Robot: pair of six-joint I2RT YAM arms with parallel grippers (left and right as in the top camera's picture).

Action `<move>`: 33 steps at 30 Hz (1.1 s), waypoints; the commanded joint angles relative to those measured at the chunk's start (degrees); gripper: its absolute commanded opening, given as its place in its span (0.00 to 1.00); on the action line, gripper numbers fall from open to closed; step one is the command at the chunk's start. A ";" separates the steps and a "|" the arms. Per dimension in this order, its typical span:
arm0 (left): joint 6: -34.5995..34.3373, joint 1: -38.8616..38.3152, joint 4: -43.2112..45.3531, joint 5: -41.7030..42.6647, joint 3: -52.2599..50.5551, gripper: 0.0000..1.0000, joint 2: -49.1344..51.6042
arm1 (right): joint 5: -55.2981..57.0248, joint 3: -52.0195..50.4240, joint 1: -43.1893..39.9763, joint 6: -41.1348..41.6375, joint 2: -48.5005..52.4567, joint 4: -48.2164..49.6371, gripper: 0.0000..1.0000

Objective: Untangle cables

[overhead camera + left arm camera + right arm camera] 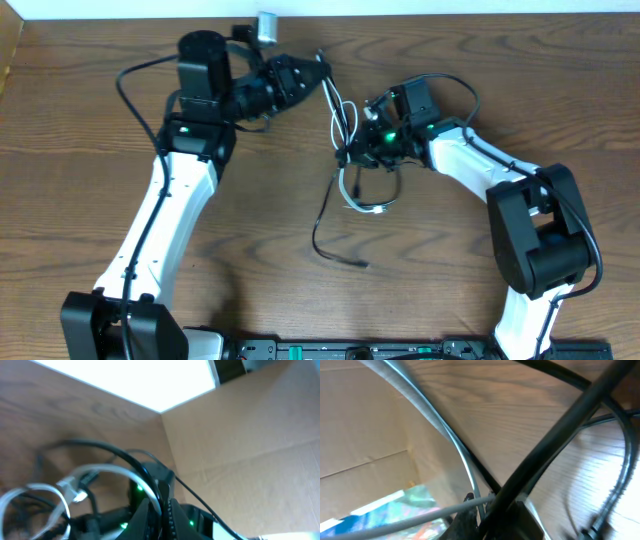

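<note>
Left fingers [320,70]: closed, pinching a black cable [336,105] lifted near the far side of the table [250,220].
Right fingers [352,150]: closed on the cables at the tangle; which strand cannot be told.
White cable [102,466]: looped just beside the right fingers, mid-table.

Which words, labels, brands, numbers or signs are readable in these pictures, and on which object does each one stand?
None can be read. The cables, the table and the cardboard wall show no lettering.
The colourful patch in the right wrist view is too blurred to tell whether it carries print.
</note>
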 commanded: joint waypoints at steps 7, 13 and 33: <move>8.44 10.43 -5.97 -0.15 0.96 0.07 -0.68 | 16.81 0.55 -13.07 -17.94 -2.45 -21.29 0.01; 23.26 11.19 -24.72 -9.31 0.96 0.07 -0.68 | 26.16 0.55 -15.34 -24.76 -13.57 -28.46 0.01; 36.11 11.19 -39.30 -46.62 0.96 0.07 1.38 | 2.16 14.12 -27.10 -21.97 -37.94 -21.29 0.01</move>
